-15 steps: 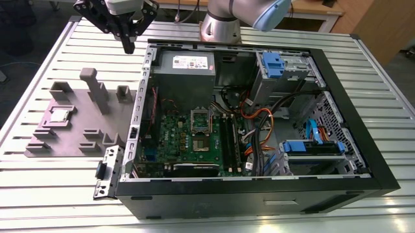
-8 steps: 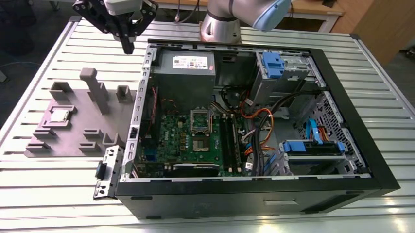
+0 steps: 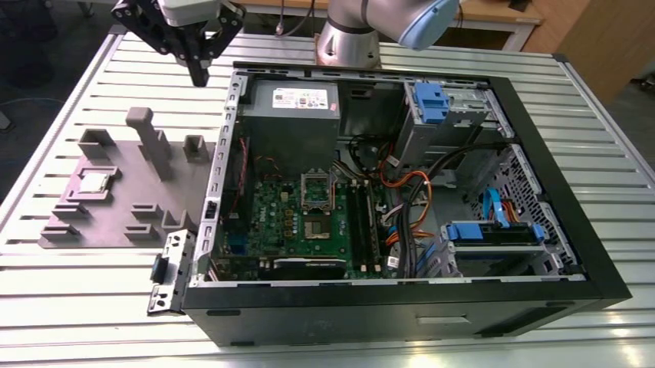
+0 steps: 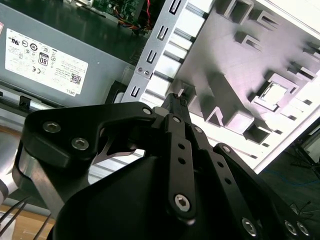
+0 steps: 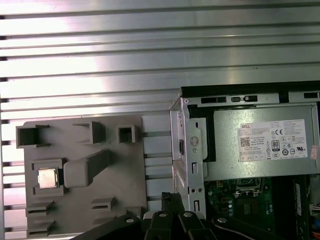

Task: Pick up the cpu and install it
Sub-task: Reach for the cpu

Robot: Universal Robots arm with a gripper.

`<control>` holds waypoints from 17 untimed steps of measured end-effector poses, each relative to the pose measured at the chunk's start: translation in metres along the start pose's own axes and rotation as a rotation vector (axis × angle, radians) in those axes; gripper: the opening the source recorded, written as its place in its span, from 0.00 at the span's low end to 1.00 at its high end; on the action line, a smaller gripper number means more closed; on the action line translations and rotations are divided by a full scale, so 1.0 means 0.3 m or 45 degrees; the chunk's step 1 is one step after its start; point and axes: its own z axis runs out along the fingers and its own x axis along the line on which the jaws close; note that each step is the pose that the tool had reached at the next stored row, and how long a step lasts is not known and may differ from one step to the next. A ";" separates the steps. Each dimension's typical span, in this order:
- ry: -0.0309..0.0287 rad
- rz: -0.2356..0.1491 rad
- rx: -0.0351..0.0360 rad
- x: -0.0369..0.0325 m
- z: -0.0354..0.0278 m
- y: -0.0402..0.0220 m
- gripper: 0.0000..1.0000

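One pincer (image 3: 199,75), tips pressed together, empty, hanging beside the case (image 3: 229,115) corner, cpu (image 3: 94,182) in grey fixture (image 3: 113,222), well apart.

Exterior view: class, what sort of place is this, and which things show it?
Probably a robotics lab bench: a robot arm stands beside an open computer case on a slatted metal table, with the cpu lying in a grey fixture.

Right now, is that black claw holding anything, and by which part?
Nothing is held. The gripper hangs empty above the table, fingers together, and the cpu lies in its grey holder, apart from it.
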 end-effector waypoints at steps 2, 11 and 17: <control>0.0000 0.000 0.0000 0.001 0.000 0.000 0.11; 0.0001 0.000 0.0001 0.007 0.002 -0.001 0.11; 0.0000 0.000 0.0000 0.014 0.005 -0.001 0.11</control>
